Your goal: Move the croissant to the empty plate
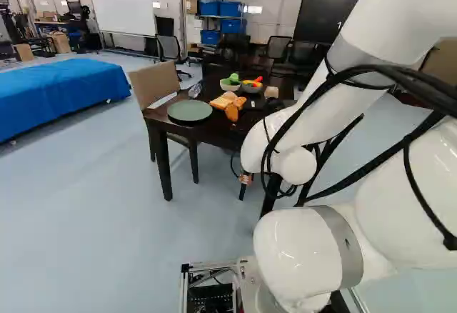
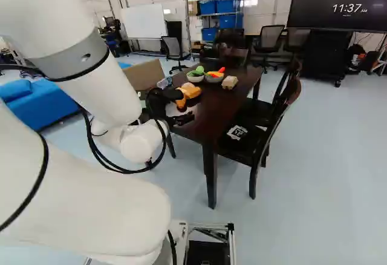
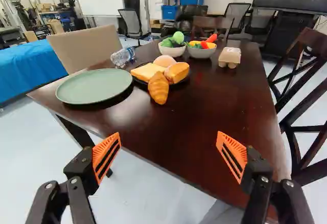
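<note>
With 12 o'clock set along the end effector (image 3: 167, 136), the onlooker reads left to right: green plate (image 3: 94, 87), empty, on the desk (image 3: 225, 116) near 10 to 11 o'clock; croissant (image 3: 158, 88) just short of 12, at the 6 o'clock edge of the black plate (image 3: 181, 82), close against the bread (image 3: 147, 71).

Step in hand: apparently the approach, ahead of grasping. Next move: advance toward 12 o'clock, descend, straddle the croissant without disturbing the bread, close, lift, then transfer toward 9 o'clock.

End effector: fingers wide apart, nothing held, nothing touched.
</note>
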Robot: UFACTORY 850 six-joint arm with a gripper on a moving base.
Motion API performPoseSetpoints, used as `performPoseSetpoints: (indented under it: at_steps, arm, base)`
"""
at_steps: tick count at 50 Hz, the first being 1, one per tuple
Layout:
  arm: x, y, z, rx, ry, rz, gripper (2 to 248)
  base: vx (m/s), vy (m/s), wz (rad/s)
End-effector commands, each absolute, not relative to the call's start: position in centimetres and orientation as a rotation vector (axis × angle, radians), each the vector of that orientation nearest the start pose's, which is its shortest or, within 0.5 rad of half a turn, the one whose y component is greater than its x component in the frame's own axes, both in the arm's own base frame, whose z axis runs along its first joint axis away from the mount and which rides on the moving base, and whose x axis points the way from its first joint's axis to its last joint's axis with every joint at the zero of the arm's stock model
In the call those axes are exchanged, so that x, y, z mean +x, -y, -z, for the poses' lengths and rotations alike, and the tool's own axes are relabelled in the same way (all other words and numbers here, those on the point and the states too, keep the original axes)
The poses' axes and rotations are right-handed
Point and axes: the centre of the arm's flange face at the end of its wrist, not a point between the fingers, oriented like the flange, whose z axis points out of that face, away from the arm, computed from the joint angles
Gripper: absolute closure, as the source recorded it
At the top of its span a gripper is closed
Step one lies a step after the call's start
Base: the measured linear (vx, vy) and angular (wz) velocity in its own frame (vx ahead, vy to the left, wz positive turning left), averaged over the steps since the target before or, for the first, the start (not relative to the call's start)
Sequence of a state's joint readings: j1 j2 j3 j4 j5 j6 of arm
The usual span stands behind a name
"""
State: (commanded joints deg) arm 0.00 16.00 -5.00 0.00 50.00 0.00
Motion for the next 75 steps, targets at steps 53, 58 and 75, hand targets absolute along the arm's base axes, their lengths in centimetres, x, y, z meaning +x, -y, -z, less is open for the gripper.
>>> performPoseSetpoints:
  at_steps: [53,58,75]
  arm:
    - [27.03,0.00,-36.56,-2.558,0.000,1.824,3]
    - [27.03,0.00,-36.56,-2.558,0.000,1.824,3]
    - [27.03,0.00,-36.56,-2.558,0.000,1.824,3]
  base:
    - [0.075,0.011,-0.007]
    - [0.073,0.004,-0.006]
    - [0.047,0.002,-0.005]
